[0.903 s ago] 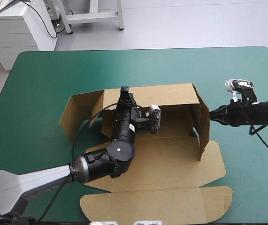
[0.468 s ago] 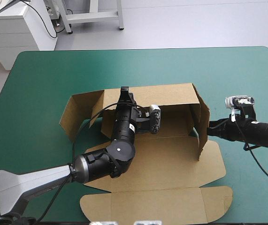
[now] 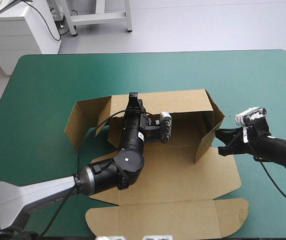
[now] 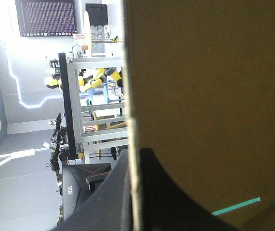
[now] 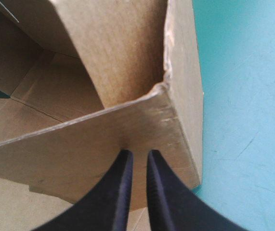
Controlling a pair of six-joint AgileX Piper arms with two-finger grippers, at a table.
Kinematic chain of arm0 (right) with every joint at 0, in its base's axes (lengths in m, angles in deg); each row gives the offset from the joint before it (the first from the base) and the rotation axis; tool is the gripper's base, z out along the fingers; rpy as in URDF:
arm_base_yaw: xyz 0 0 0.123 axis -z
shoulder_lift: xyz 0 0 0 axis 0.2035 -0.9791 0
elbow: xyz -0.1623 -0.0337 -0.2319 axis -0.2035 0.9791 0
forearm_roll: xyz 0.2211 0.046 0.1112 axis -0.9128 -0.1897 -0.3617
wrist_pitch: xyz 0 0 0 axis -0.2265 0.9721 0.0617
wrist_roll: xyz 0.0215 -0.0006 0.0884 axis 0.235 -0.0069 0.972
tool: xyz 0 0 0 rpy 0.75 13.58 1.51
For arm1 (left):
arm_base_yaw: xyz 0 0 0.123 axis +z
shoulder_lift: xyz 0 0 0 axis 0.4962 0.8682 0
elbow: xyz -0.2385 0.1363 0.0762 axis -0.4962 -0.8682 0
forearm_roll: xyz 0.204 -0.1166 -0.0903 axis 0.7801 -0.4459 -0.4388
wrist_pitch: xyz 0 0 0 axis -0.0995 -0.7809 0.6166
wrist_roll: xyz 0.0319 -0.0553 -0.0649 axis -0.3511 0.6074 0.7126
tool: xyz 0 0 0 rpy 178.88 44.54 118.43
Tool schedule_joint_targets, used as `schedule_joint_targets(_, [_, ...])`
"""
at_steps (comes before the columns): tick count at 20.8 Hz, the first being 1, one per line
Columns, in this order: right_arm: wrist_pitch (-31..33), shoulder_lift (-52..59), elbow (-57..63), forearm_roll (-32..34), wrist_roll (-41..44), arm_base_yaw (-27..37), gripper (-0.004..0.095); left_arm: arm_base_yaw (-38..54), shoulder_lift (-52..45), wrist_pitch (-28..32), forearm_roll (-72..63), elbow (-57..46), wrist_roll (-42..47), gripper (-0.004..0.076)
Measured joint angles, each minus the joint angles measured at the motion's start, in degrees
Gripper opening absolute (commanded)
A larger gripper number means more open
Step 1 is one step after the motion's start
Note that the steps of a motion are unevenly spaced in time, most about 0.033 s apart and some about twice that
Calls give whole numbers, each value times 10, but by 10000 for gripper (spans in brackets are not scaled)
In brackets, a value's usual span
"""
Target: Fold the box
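The brown box (image 3: 183, 167) lies open on the teal-green cover, its back wall (image 3: 175, 102) raised and its lid flat toward the near edge. My left gripper (image 3: 131, 98) is at the top edge of that back wall. In the left wrist view, my left gripper (image 4: 135, 151) is shut on the box, with the board's edge (image 4: 209, 96) between its fingers. My right gripper (image 3: 222, 140) is at the box's right end. Its fingers, all but together, press tip-first on the outer face of the right side flap (image 3: 207, 134). The right wrist view shows the right gripper (image 5: 137, 154) against this flap (image 5: 94, 139), which leans inward.
The left side flap (image 3: 76, 122) stands splayed outward. The flat lid with its front flap (image 3: 168, 217) reaches the table's near edge. Bare teal-green cover (image 3: 132, 70) lies beyond the box and to its right.
My right gripper has moved toward the near edge and in against the box, swinging the right side flap inward. The left arm and the back wall have not moved.
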Motion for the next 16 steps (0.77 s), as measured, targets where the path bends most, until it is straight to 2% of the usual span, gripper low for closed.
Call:
schedule_joint_targets(2, [6, -1, 0, -10, -15, 0, 542, 0, 0, 0, 0, 0, 0, -8])
schedule_joint_targets(4, [13, -8, 0, -14, -19, 0, 635, 0, 0, 0, 0, 0, 0, -8])
schedule_joint_targets(8, [9, -17, 0, 13, -33, -12, 643, 0, 0, 3, 0, 0, 8, -8])
schedule_joint_targets(11, [-55, -17, 1, 45, -49, -23, 643, 0, 0, 3, 0, 0, 9, -8])
schedule_joint_targets(14, [-86, -20, 2, 37, -89, -23, 643, 0, 0, 3, 0, 0, 9, -8])
schedule_joint_targets(16, [-75, -33, 2, -1, -155, -25, 643, 0, 0, 5, 0, 0, 9, -8])
